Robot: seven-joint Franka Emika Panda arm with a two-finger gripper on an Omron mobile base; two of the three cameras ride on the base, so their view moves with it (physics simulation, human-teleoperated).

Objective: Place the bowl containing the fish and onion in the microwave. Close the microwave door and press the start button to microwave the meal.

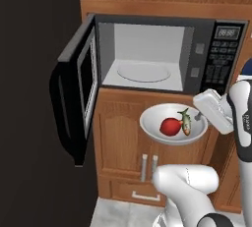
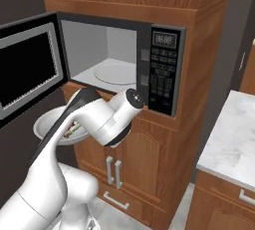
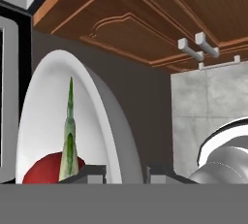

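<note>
The pincer had closed on the rim of the bowl, one tip inside and one outside the wall, and held it in the air in front of the wooden cabinet, below the open cavity. The fish and the onion lay touching in the bowl's hollow, just beyond the tips. A one-sided rim grip looked risky: the bowl could tilt and spill the meal, or its far edge could catch the sill on the lift. Above and behind stood the microwave, its turntable bare, with the microwave door swung wide to the left.
</note>
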